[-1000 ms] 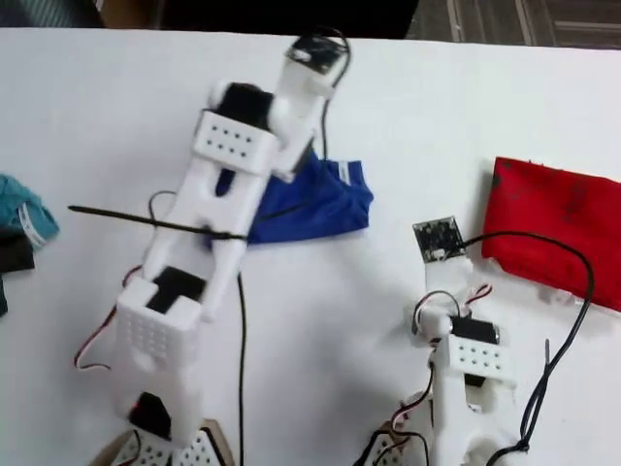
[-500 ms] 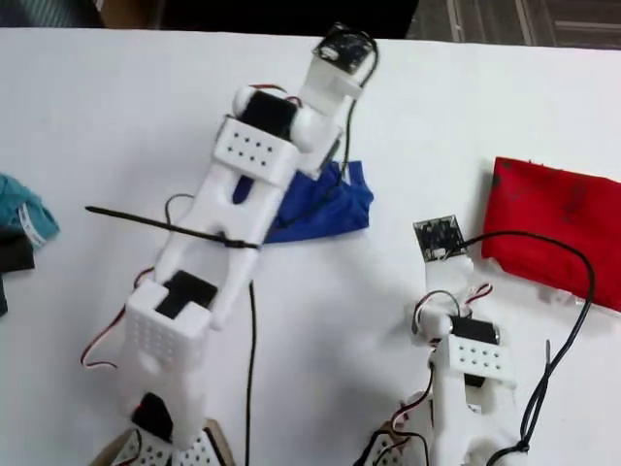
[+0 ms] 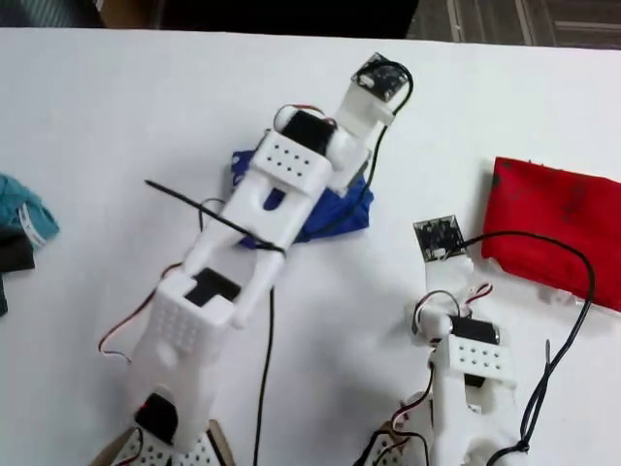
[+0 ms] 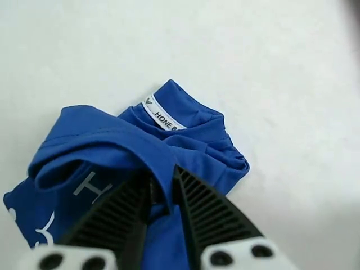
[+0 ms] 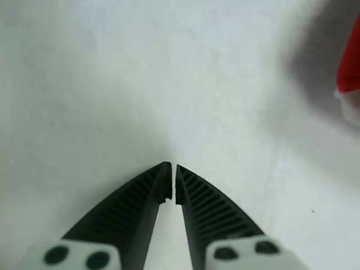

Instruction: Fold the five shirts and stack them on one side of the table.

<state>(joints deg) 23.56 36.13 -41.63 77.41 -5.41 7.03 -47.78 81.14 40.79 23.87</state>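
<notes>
1. High view: the left arm [image 3: 262, 209] stretches across the table [image 3: 107, 116] and covers much of the blue shirt [image 3: 340, 216], which lies bunched near the middle. A red shirt [image 3: 558, 228] lies flat as a tidy rectangle on the right side; it looks folded, and by my judgement it marks where the stack will go. A teal shirt [image 3: 24, 216] sits crumpled at the left edge, with a dark cloth [image 3: 12, 254] just beside it. The right arm [image 3: 466, 354] sits near the red shirt but apart from it.

2. Left wrist view: the left gripper [image 4: 163, 181] has its fingers pinched on a raised fold of the blue shirt. The collar and label lie beyond the fingertips, and the cloth is still rumpled, so this fold seems unfinished.

3. Right wrist view: the right gripper [image 5: 169, 169] has its fingers drawn nearly together. It holds nothing and hangs above bare table, with the red shirt's edge off to one side.

4. Judgement: one shirt is done, the blue one is in hand, and the rest are still to be folded and stacked.
</notes>
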